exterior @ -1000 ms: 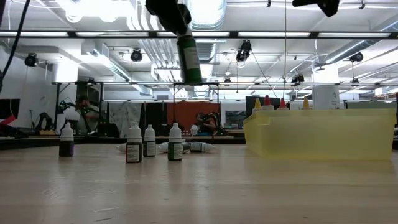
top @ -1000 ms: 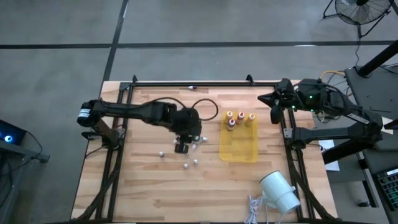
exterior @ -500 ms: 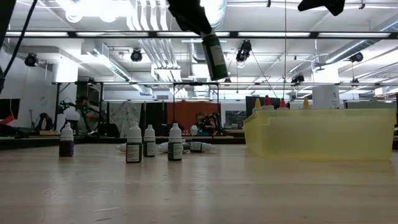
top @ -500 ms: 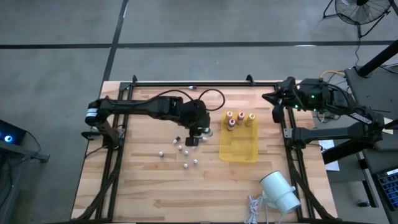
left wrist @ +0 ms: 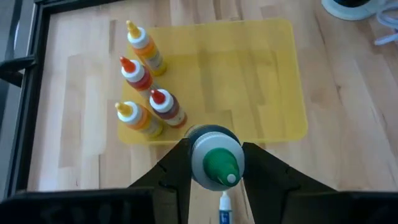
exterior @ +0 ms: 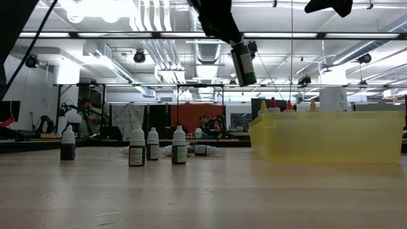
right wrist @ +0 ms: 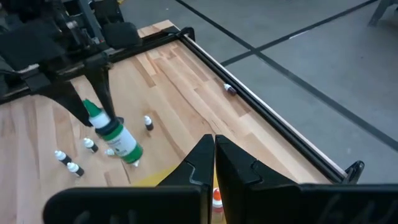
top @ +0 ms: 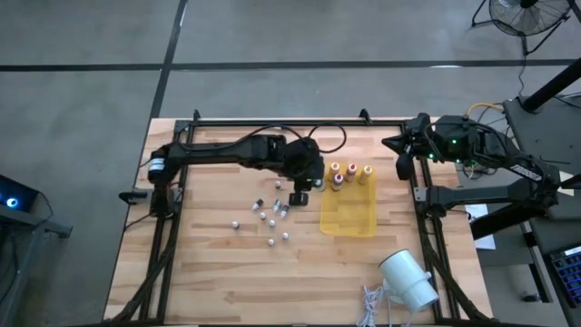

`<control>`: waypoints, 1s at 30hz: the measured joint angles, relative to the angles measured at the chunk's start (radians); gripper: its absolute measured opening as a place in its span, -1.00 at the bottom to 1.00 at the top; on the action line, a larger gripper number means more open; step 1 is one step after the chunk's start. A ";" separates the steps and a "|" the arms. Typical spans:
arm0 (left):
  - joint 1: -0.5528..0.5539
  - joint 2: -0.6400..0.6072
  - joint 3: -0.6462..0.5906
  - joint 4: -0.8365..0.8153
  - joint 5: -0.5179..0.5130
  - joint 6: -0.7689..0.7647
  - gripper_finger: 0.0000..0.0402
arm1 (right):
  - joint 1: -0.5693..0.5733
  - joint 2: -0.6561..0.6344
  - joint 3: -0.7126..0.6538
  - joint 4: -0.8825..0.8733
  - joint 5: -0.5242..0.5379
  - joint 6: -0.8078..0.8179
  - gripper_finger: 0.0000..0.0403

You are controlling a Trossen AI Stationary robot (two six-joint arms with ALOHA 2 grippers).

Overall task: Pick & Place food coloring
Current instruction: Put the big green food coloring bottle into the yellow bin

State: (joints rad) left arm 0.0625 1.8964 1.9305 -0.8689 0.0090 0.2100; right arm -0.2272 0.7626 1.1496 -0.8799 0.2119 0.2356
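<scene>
I've carried the green-capped bottle (left wrist: 215, 163) from over the loose vials (top: 271, 218) to just beside the yellow tray (top: 349, 218); my left gripper (left wrist: 214, 180) stays clamped on it, lowering comes next. Right gripper (right wrist: 211, 163) waits closed, empty.

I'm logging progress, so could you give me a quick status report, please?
Left end effector shut on green-capped bottle, airborne beside yellow tray. Right end effector shut, parked. Path clear.
</scene>
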 joint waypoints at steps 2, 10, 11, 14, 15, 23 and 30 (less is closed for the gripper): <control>0.006 0.031 0.040 -0.003 0.001 0.000 -0.54 | 0.000 0.001 0.000 0.000 0.000 0.000 -0.96; 0.015 0.130 0.154 -0.032 0.008 0.019 -0.54 | 0.000 0.001 -0.004 -0.001 -0.001 0.000 -0.96; 0.015 0.139 0.160 -0.039 0.008 0.019 -0.54 | 0.000 0.001 -0.005 -0.001 -0.001 0.000 -0.96; 0.015 0.152 0.163 -0.046 0.018 0.020 -0.54 | 0.000 0.001 -0.010 -0.002 -0.001 0.000 -0.96; 0.015 0.152 0.157 -0.047 0.019 0.021 -0.54 | 0.000 0.001 -0.012 -0.002 -0.001 0.000 -0.96; 0.015 0.151 0.140 -0.010 0.020 0.024 -0.54 | 0.000 0.000 -0.038 -0.002 -0.001 0.000 -0.96; 0.016 0.151 0.145 0.033 0.049 -0.020 -0.54 | 0.000 -0.001 -0.043 -0.001 -0.001 0.000 -0.96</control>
State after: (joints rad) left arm 0.0784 2.0472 2.0754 -0.8361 0.0580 0.1905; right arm -0.2272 0.7616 1.1065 -0.8811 0.2109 0.2354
